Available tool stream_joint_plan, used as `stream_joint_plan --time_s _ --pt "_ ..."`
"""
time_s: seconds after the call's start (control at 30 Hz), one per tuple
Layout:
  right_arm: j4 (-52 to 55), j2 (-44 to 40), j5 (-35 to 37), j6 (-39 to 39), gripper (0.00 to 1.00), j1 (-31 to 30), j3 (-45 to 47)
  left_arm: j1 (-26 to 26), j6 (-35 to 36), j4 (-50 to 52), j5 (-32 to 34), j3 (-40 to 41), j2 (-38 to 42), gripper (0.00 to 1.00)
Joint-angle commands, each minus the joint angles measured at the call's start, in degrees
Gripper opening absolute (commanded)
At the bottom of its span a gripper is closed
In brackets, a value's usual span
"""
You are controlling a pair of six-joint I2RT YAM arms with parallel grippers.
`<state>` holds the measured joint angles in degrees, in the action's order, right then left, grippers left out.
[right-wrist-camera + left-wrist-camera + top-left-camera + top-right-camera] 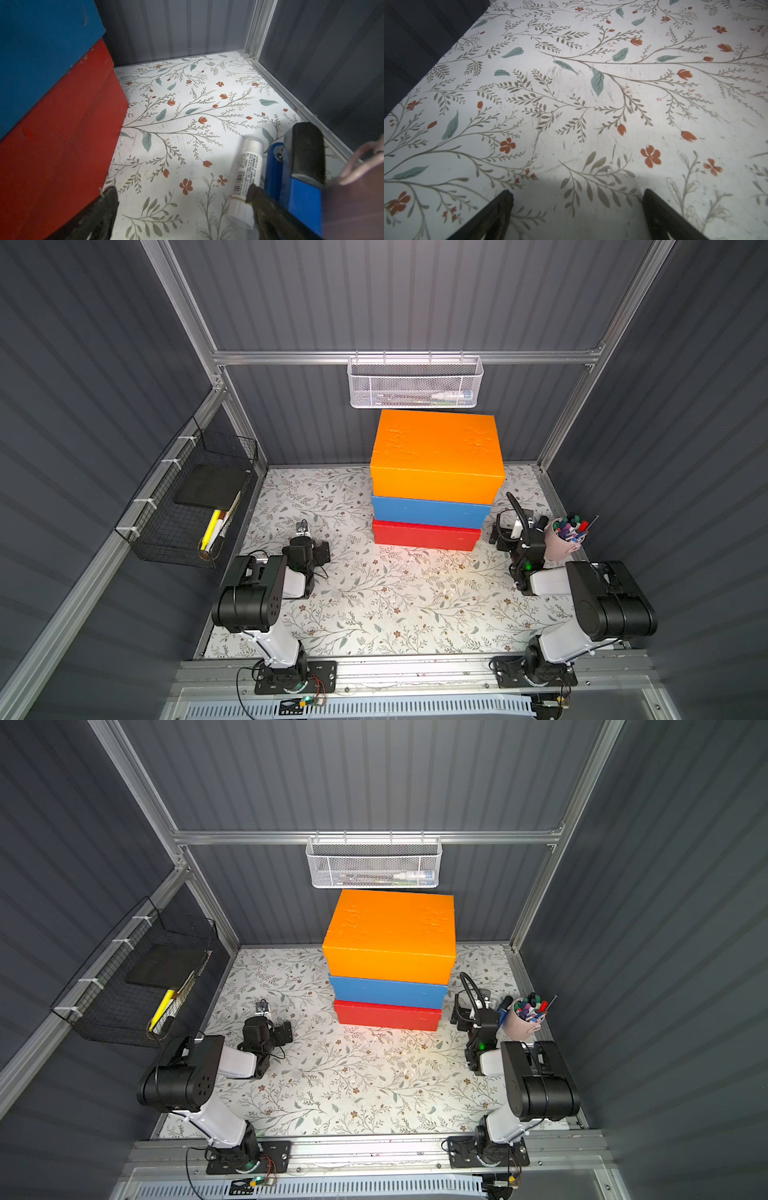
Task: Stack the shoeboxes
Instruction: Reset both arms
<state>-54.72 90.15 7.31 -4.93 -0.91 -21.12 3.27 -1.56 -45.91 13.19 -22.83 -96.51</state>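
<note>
Orange cardboard shoebox (436, 452) atop blue cardboard shoebox (430, 512) atop red cardboard shoebox (426, 536), all just beside your right gripper (180, 193), jaws wide, empty, your left gripper (576, 193) apart, likewise gaping empty.

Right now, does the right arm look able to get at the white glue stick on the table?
Probably yes: the right gripper is open and empty, and the white glue stick lies uncovered by one fingertip, though a blue object crowds it.
</note>
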Motion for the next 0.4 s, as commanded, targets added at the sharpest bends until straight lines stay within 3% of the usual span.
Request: stream_joint_plan --time_s 0.0,0.37 --pt "0.49 -0.33 0.07 0.27 0.99 -0.22 -0.79 -0.25 0.97 3.71 -0.87 -0.37 -0.87 0.99" --pt "0.49 -0.32 0.03 0.21 0.99 -0.23 -0.84 -0.49 0.77 3.98 -0.79 -0.37 -0.78 0.99"
